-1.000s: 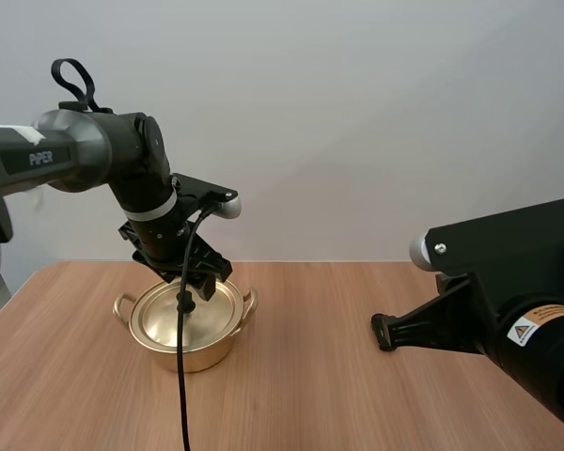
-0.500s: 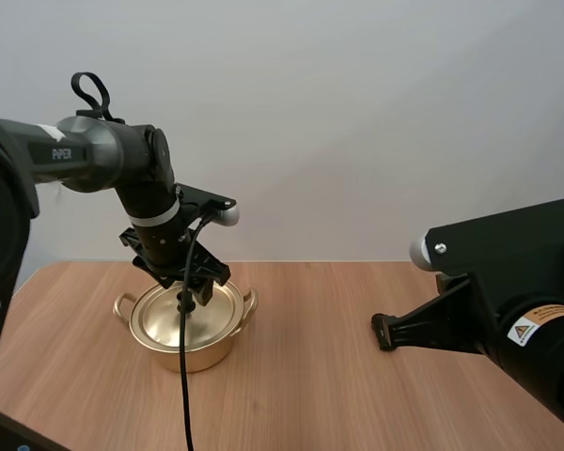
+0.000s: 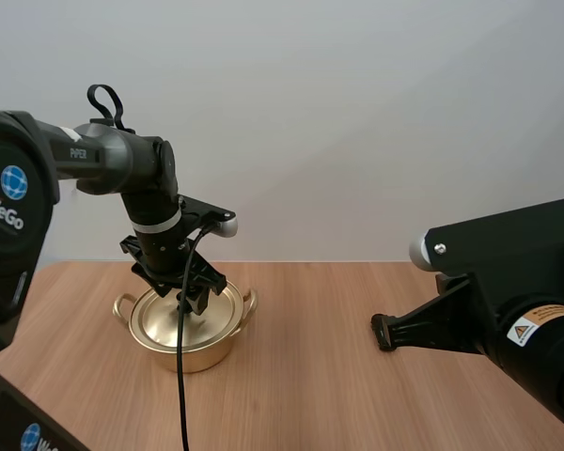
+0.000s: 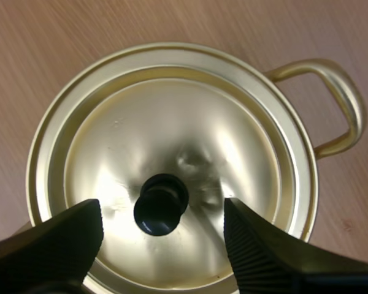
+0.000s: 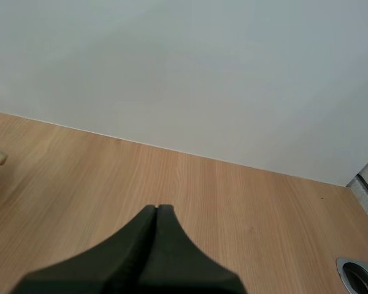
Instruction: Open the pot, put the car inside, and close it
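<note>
Soft, even light fills the scene and falls bright on the pale wall (image 3: 357, 122). The golden lid (image 4: 172, 122) shows broad white glare around its black knob (image 4: 161, 204). The pot (image 3: 186, 338) casts only a faint shadow on the wooden table (image 3: 357, 395).

A light wooden surface (image 3: 338, 376) with fine straight grain spreads beneath and ahead of the right pincer (image 5: 156, 207). Beyond the pincer's tips, a plain pale-grey wall (image 5: 202, 73) rises from the surface's far edge. Off to this pincer's right, nearer than the tips, a round metal-rimmed hole (image 5: 359, 274) is set into the wood.
</note>
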`<action>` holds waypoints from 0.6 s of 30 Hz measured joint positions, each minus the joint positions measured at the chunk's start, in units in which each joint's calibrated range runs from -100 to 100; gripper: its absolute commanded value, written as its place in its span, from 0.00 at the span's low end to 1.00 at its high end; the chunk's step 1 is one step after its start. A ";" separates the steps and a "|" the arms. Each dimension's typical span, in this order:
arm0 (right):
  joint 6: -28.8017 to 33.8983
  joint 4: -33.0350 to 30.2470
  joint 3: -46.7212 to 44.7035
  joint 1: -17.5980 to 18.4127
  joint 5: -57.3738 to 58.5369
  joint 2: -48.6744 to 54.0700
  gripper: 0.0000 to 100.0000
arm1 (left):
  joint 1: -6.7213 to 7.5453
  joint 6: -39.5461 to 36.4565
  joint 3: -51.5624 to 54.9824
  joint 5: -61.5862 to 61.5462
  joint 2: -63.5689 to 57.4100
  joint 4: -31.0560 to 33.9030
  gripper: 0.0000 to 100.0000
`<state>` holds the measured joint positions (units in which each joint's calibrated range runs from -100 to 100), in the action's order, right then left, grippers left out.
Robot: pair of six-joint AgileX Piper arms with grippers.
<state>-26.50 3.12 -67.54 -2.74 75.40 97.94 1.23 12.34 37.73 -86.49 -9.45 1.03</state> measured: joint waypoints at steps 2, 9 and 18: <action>0.00 0.00 0.00 0.00 0.00 0.00 0.00 | 0.00 -0.09 0.00 0.00 0.00 0.31 0.88; 0.00 0.00 0.00 0.00 0.00 0.00 0.00 | 0.00 0.02 0.00 0.00 0.00 0.20 0.88; 0.00 0.00 0.00 0.00 0.00 0.00 0.00 | 0.00 0.31 0.00 1.92 0.00 -1.03 0.88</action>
<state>-26.50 3.12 -67.54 -2.74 75.40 97.94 1.23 12.65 37.73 -84.57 -9.45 0.00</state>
